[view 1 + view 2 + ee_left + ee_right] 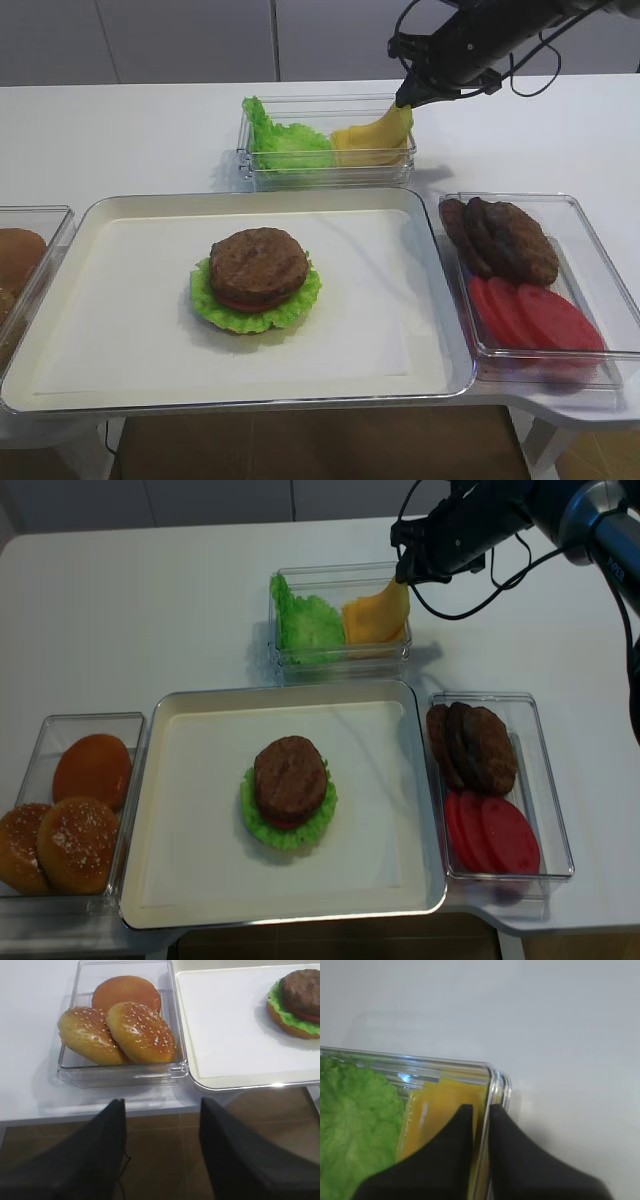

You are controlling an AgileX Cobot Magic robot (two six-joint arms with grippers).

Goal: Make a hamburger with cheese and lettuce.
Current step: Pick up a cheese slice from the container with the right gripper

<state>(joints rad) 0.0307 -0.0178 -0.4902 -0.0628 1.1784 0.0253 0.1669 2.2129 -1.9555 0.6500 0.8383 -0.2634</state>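
Exterior high: right gripper [404, 101] pinches a cheese [375, 133] slice's raised corner over the clear bin [325, 172], lettuce [283, 140] alongside; hamburger [257, 278] mid-tray [420, 330]. Right wrist: fingers [457, 1130] nearly closed on cheese against the bin's wall. Left wrist: left gripper [162, 1145] spread wide, empty, before sesame buns [117, 1031].

Yellow cheese [375, 135] sits beside bright green crinkled lettuce [285, 143]. The hamburger [257, 279] shows a brown patty, red slice, green ruffle. Loose patties [505, 238] are dark brown, tomato slices [535, 315] red, buns [117, 1030] golden with pale seeds.

Bare tray [380, 300] floor surrounds the hamburger [258, 278]; containers flank it.
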